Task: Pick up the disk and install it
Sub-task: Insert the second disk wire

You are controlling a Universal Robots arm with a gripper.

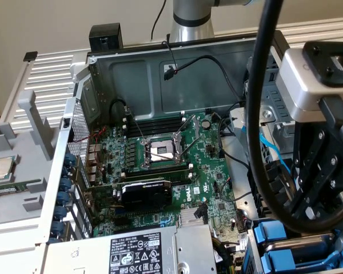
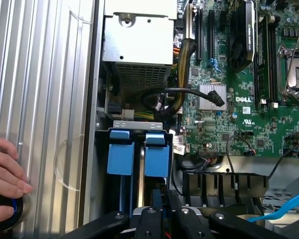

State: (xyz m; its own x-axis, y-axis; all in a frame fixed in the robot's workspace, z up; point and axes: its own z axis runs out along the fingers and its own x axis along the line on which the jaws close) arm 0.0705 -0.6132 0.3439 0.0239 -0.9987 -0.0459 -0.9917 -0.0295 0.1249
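**Drive bay at the approach.** You have the end effector (image 2: 165,216) directly over the bay, pressed nearly together. You cannot tell whether it pinches anything.

Exterior view, left to right:
- The loose CPU chip (image 1: 1,167) lies on the grey tray outside the case, at 9 o'clock from the motherboard (image 1: 160,165).
- The power supply (image 1: 137,254) sits at 6 o'clock from the motherboard.
- The blue carrier tabs are at 4 o'clock from the motherboard, under the arm's black linkage.

**The disk.** Take the disk (image 2: 157,154) to be in the carrier in line with the end effector. It is slotted on edge beside a second carrier (image 2: 122,154). Its long axis appears to run down into the bay, along your line of approach. Silver metal shows between the blue tabs.

**What each view adds.**
- The wrist view shows the two carriers apart, and a person's hand (image 2: 5,174) on a round control on the ribbed counter (image 2: 50,74), well clear of the bay.
- The exterior view shows the whole case and how low the arm stands.
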